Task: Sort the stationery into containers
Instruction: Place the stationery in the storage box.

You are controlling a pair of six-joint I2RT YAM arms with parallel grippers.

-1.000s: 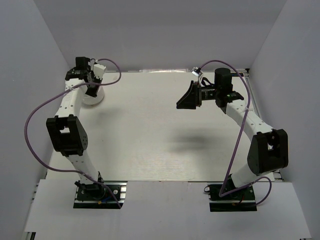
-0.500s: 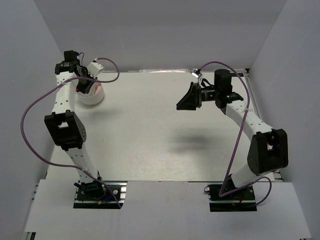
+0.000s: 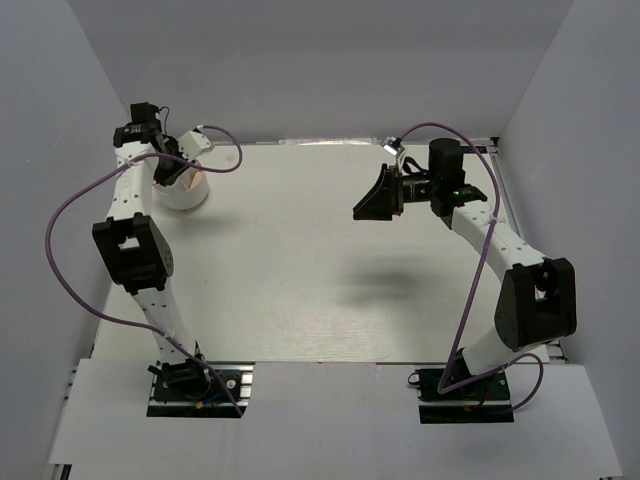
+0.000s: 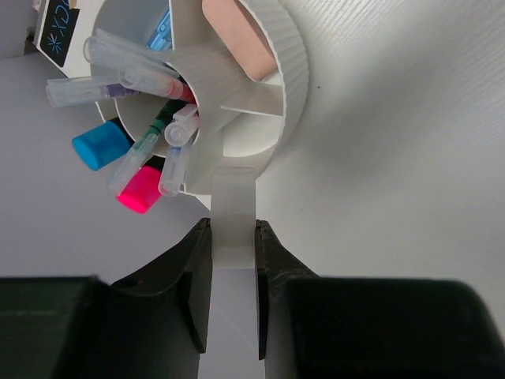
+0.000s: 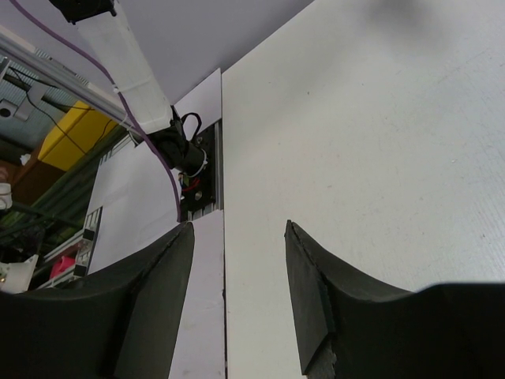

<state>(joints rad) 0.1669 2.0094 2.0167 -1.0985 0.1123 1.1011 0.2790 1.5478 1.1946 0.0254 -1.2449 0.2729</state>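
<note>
The white round tub [image 4: 278, 75] has inner dividers and stands at the table's far left corner [image 3: 186, 194]. In it are several clear-capped pens [image 4: 118, 73], a black marker with a blue end [image 4: 100, 147], one with a pink end [image 4: 140, 190] and a pink block [image 4: 237, 35]. My left gripper [image 4: 233, 227] is shut on a flat white thing, held above the tub's edge; in the top view the gripper [image 3: 168, 166] sits just behind the tub. My right gripper [image 3: 370, 203] is open and empty, held above the table's middle right [image 5: 239, 237].
White enclosure walls stand close behind and left of the tub. Purple cables [image 3: 70, 215] loop off both arms. An arm's base mount [image 5: 188, 158] shows at the table's near edge. A metal rail [image 3: 505, 200] runs along the table's right side.
My left gripper swung from over the tub to its back left, then eased slightly right; the pink block in the tub now shows to the camera. The right arm has not moved.
</note>
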